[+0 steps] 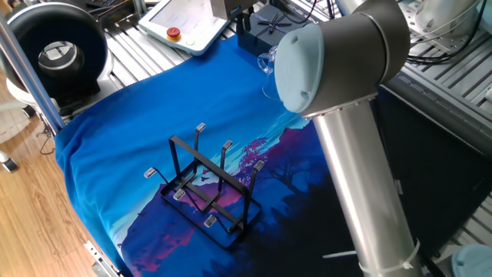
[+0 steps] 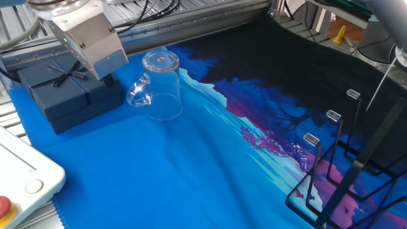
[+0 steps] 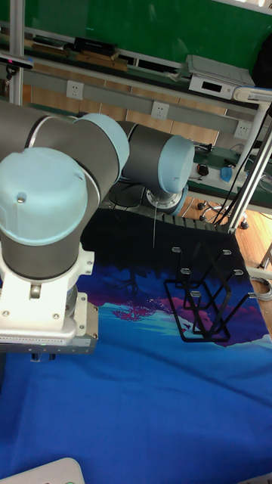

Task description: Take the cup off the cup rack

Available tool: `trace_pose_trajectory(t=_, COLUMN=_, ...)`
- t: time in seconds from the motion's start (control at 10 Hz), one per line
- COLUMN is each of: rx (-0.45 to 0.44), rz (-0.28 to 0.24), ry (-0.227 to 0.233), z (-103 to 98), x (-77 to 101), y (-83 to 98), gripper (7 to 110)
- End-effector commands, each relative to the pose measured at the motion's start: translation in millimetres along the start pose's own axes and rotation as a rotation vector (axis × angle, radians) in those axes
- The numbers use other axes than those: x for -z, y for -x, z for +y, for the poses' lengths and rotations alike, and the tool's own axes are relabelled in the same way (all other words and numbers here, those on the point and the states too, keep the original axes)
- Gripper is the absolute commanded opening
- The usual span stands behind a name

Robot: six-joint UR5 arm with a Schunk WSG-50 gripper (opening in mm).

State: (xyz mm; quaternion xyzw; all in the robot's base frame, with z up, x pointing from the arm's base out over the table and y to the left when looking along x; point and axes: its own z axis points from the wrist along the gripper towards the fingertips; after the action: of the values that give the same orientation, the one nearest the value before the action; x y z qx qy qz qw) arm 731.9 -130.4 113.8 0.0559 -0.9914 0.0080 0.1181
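The clear cup point(image 2: 160, 86) stands upside down on the blue cloth, base up and handle pointing left, well apart from the cup rack. In one fixed view only a sliver of the cup point(image 1: 267, 65) shows behind my arm. The black cup rack point(image 1: 207, 191) stands empty on the cloth, also seen at the right edge as the rack point(image 2: 340, 166) and in the tall view as the rack point(image 3: 208, 299). My gripper's silver wrist block point(image 2: 88, 39) hovers up and to the left of the cup, over a dark box. Its fingers are hidden.
A dark blue gift box point(image 2: 63, 95) with a ribbon sits left of the cup. A white teach pendant point(image 1: 184, 23) with a red button lies at the cloth's far corner. My thick arm point(image 1: 346, 131) blocks much of one fixed view. A black round device point(image 1: 58, 54) stands off the table.
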Motion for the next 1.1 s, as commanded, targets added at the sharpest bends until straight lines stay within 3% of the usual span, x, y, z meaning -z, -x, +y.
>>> trace_pose_trajectory(t=0.0, rx=0.006, rz=0.006, ry=-0.021, z=-13.0, x=-15.1, y=10.6, gripper=22)
trace_pose_trajectory(t=0.1, rx=0.004, rz=-0.003, ry=-0.02, z=-11.7, x=-22.9, y=15.7, gripper=22)
trace_pose_trajectory(t=0.3, rx=0.022, rz=-0.028, ry=0.048, z=5.2, x=-22.8, y=21.1, gripper=22)
trace_pose_trajectory(t=0.5, rx=0.009, rz=-0.084, ry=0.082, z=13.6, x=-21.4, y=35.1, gripper=22)
trace_pose_trajectory(t=0.6, rx=-0.002, rz=-0.088, ry=0.08, z=13.1, x=-21.4, y=36.2, gripper=22)
trace_pose_trajectory(t=0.8, rx=-0.039, rz=-0.12, ry=0.018, z=-3.0, x=-21.3, y=44.2, gripper=22)
trace_pose_trajectory(t=1.0, rx=-0.013, rz=-0.143, ry=0.041, z=3.3, x=-20.4, y=49.8, gripper=22)
